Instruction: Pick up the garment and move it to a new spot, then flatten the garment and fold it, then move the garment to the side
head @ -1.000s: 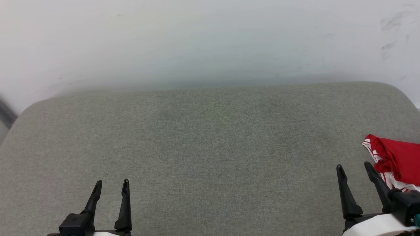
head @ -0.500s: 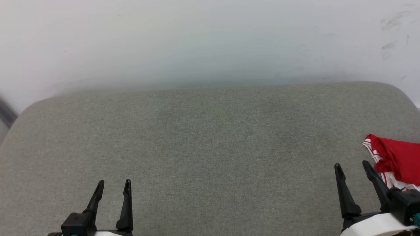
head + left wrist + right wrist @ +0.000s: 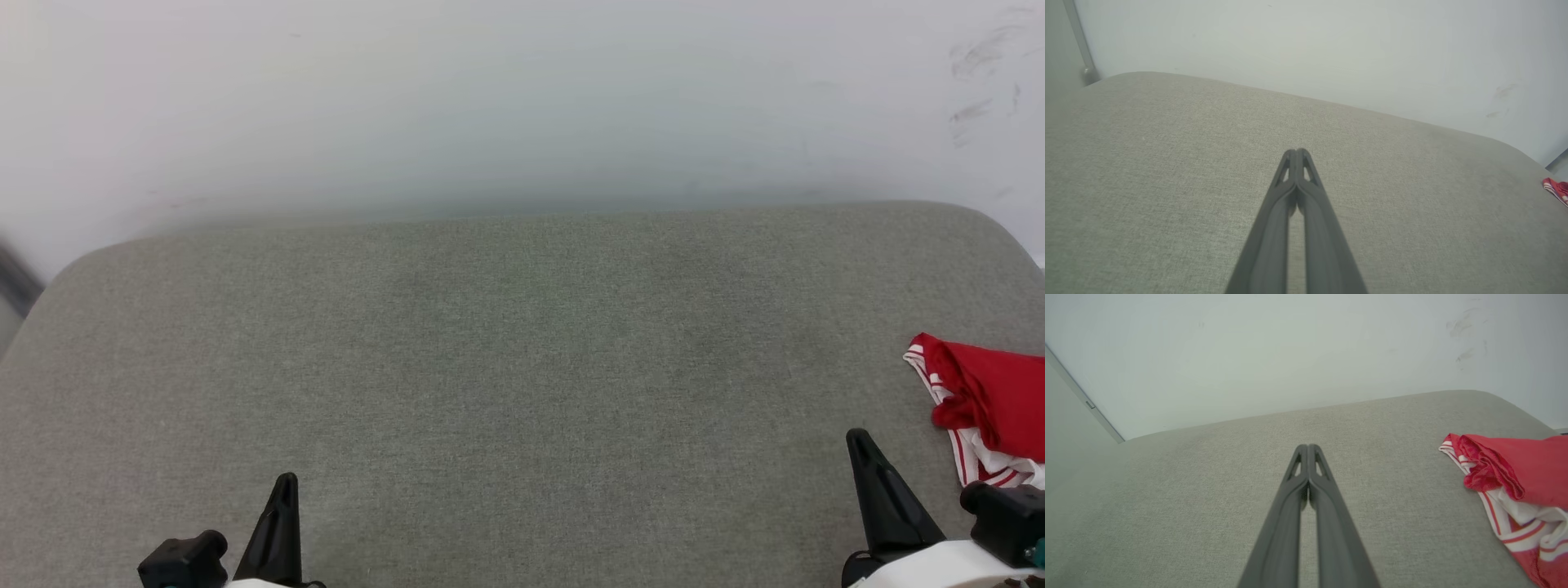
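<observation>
The garment (image 3: 992, 400), a crumpled red shirt with white and red-and-white striped trim, lies bunched at the right edge of the grey fabric-covered worktop (image 3: 506, 367), cut off by the edge of the head view. The right end effector (image 3: 859, 445) is near it, just to its left and not touching, fingers pressed together (image 3: 1307, 449). The left end effector (image 3: 285, 490) is well apart at the near left, fingers also together (image 3: 1297, 153). A pale wall (image 3: 522, 98) stands beyond.
</observation>
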Robot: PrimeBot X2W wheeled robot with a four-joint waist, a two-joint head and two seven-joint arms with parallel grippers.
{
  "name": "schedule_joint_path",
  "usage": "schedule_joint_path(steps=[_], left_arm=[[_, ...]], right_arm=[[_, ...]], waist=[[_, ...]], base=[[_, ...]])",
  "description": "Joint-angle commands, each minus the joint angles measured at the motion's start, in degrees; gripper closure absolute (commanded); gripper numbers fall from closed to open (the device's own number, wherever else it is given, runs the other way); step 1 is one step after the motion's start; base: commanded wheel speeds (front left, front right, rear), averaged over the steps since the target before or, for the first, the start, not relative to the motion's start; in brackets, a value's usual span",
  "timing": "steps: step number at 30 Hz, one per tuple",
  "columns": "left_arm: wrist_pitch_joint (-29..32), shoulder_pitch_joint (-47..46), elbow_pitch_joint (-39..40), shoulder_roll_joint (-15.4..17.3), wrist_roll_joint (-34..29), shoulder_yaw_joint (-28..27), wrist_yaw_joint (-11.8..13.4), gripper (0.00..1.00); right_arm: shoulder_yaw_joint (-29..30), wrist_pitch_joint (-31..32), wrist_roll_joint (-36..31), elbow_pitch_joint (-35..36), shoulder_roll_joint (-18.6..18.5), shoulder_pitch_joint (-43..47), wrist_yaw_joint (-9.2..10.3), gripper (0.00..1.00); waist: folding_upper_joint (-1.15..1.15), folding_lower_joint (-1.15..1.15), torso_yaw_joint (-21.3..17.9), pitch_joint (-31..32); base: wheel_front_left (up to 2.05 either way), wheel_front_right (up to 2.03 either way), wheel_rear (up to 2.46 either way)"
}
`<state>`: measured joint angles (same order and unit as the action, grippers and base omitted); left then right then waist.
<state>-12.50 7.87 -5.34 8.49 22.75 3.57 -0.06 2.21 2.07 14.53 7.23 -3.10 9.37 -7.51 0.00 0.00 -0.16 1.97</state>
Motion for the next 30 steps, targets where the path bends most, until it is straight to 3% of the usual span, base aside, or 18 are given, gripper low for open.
schedule_joint_path(steps=[1, 30], left_arm=[[0.4, -1.7, 0.5, 0.1, 2.0, -0.5, -0.3, 1.00], [7.2, -6.4, -2.8, -2.0, 26.7, -4.1, -3.0, 1.00]], right_arm=[[-0.1, -0.2, 2.5, 0.3, -0.6, -1.8, 0.00, 1.00], [-0.3, 0.0, 31.5, -7.5, -1.7, -7.0, 0.01, 1.00]], waist=[[0.00, 0.00, 0.0, 0.0], [0.00, 0.00, 0.0, -0.6]], base=[[0.00, 0.00, 0.00], [0.00, 0.00, 0.00]])
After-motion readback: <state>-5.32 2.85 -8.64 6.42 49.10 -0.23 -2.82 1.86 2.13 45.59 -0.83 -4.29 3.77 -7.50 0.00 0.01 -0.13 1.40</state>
